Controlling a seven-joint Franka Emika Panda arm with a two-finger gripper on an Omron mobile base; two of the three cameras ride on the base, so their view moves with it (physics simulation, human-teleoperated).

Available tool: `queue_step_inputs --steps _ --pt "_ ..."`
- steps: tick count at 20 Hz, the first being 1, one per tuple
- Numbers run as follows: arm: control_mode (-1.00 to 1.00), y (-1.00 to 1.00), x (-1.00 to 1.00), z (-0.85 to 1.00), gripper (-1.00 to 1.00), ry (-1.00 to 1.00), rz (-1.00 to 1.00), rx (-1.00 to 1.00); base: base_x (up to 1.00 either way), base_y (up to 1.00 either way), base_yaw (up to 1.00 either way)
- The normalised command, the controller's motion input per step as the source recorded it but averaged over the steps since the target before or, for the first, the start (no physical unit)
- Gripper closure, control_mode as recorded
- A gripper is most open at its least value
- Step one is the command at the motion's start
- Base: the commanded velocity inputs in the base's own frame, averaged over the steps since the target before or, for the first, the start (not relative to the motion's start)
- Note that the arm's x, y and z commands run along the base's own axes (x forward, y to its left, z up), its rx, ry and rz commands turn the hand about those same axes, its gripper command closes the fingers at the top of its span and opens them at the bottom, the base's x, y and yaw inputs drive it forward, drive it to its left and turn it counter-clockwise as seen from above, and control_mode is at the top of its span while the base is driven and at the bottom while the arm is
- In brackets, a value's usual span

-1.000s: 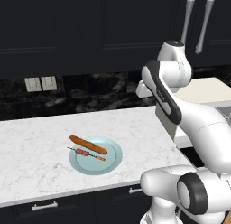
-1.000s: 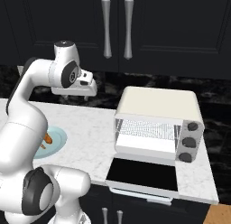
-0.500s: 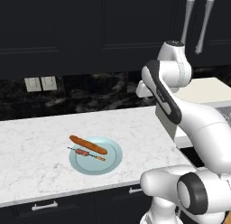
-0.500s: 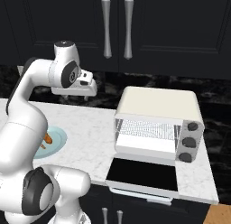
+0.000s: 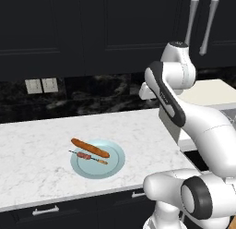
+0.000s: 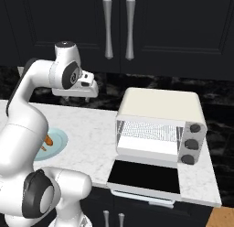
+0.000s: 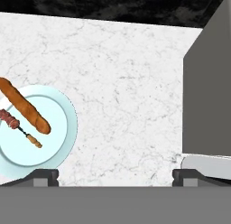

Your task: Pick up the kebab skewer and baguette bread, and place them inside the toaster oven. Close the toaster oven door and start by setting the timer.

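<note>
end effector open, empty, high over bench. first pickup pending: needs descent to kebab skewer beside baguette bread on plate.

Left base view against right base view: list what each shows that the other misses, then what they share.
Left base view alone: the whole baguette bread and the kebab skewer lying side by side on the light blue plate, plus wall outlets.

Right base view alone: the toaster oven interior with its wire rack, the toaster oven door dropped open, and three knobs.

Both: the marble counter, the plate, the dark cabinets.
</note>
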Motion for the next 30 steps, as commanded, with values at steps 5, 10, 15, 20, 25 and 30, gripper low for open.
queue_step_inputs --steps 5,10,15,20,25,30 --pt "-1.00 -0.32 -0.35 -0.18 -1.00 -0.06 0.01 0.00 0.00 0.00 0.00" --pt "-1.00 -0.95 -1.00 -0.44 -1.00 -0.41 0.17 0.05 0.00 0.00 0.00" --pt "-1.00 -1.00 -0.88 -0.35 -1.00 -0.32 0.23 0.00 0.00 0.00 0.00" --pt "-1.00 -1.00 -0.36 -0.26 -1.00 -0.24 0.33 0.00 0.00 0.00 0.00" --pt "-1.00 -0.79 0.10 -0.25 -1.00 -0.15 0.20 -0.01 0.00 0.00 0.00" --pt "-1.00 -0.43 0.25 -0.13 -1.00 -0.04 0.09 -0.02 0.00 0.00 0.00"
